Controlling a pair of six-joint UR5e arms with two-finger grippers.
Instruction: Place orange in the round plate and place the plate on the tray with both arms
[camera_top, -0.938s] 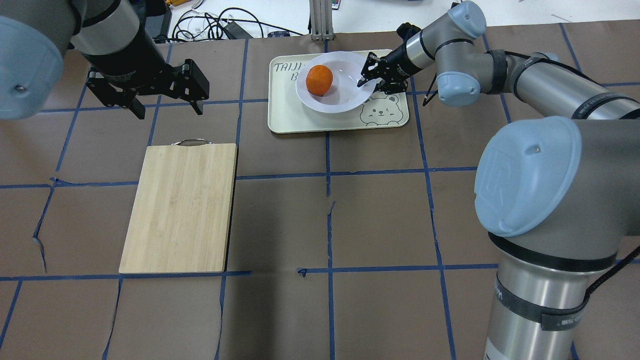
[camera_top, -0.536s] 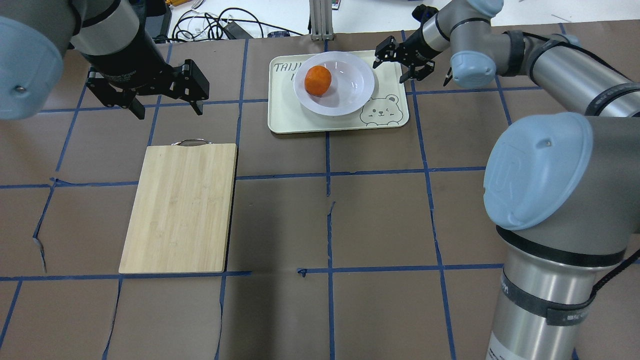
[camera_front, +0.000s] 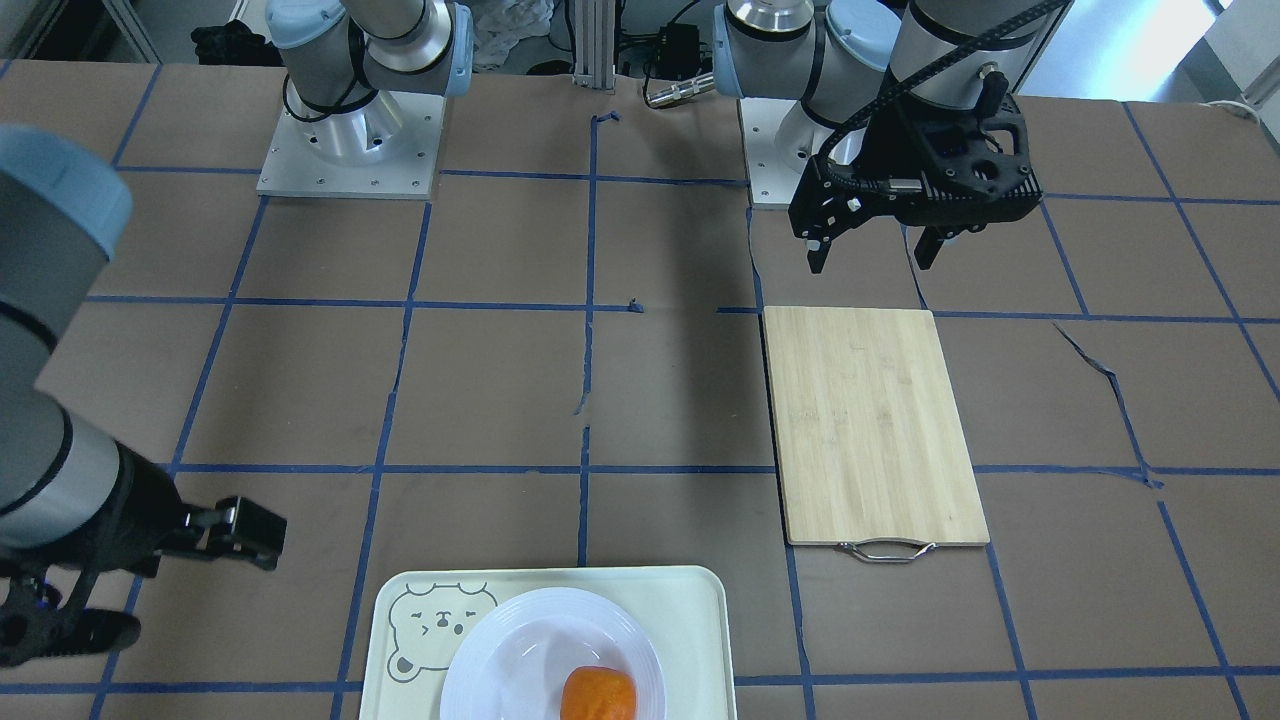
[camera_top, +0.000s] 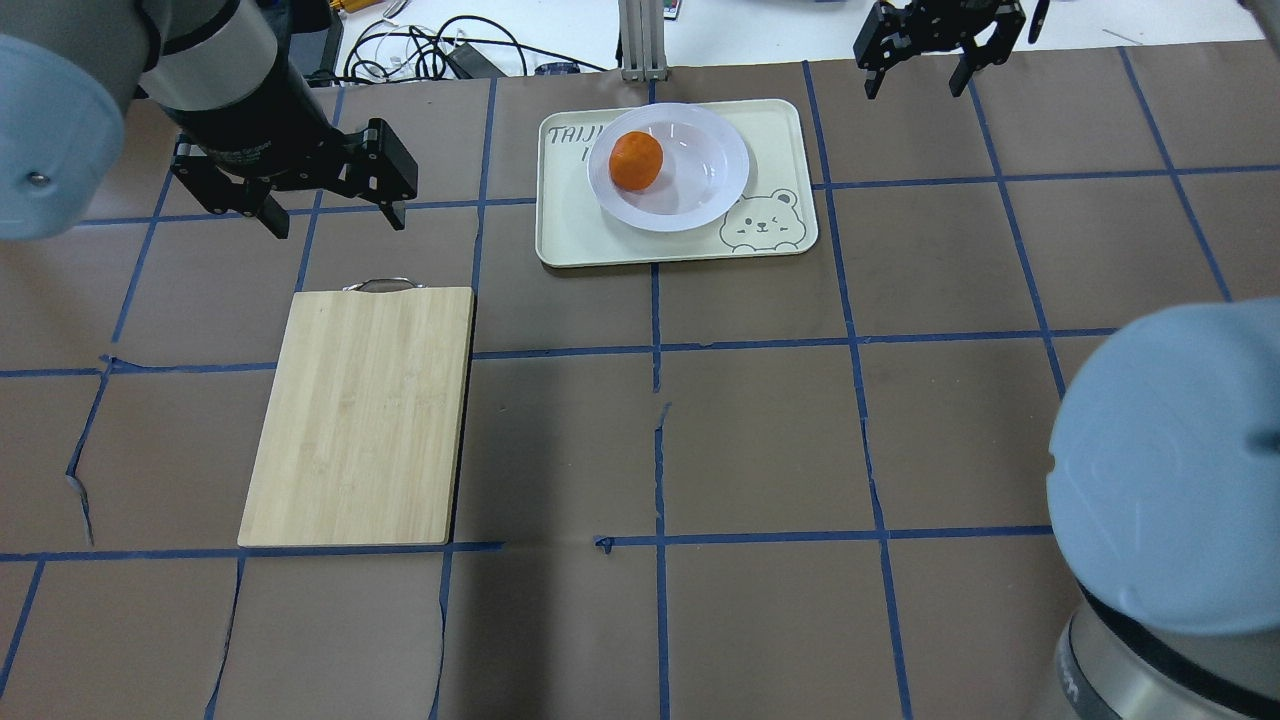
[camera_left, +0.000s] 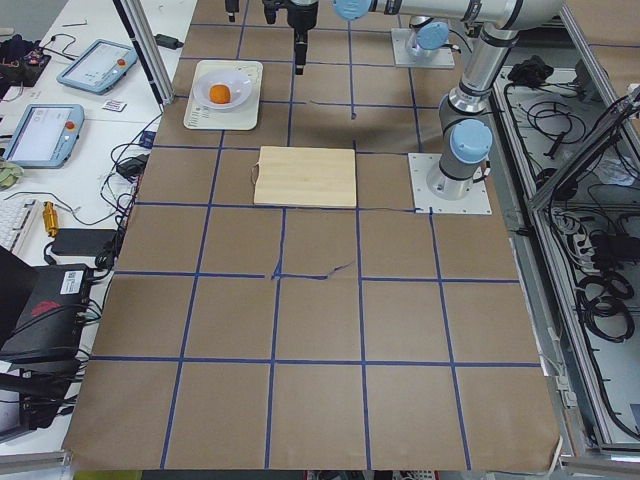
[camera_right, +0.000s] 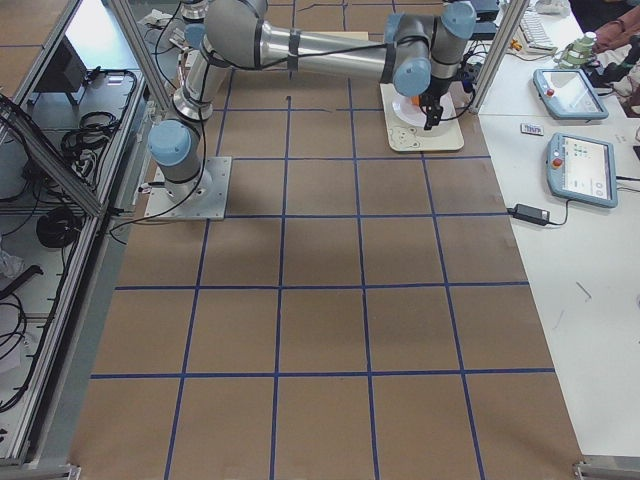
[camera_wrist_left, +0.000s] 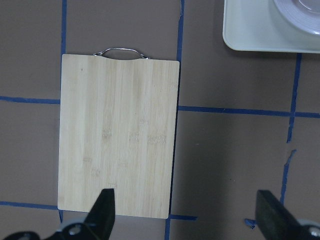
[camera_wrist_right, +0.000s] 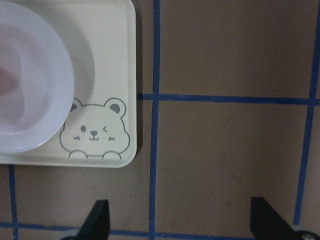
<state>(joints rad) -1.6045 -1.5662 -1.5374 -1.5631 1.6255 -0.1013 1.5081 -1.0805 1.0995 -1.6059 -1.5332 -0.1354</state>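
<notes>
Resting on the tray (camera_top: 570, 240): round plate (camera_top: 710, 185), orange (camera_top: 637, 161) inside.
Right gripper (camera_top: 917, 85), wide and empty, hangs farther away, off the tray's right side; left gripper (camera_top: 338, 222), wide too, hangs near the cutting board (camera_top: 360, 420).

Bright orange fruit (camera_top: 637, 161), glossy white plate (camera_top: 712, 175), cream-green tray (camera_top: 575, 235) with grey bear drawing; brown worktop (camera_top: 760, 430) gridded blue.

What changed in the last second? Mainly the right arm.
The right end effector let go of the round plate and withdrew toward the table's far edge, off to the right of the tray, and it is open. The plate stayed on the tray with the orange in it. The left end effector and cutting board did not move.
</notes>
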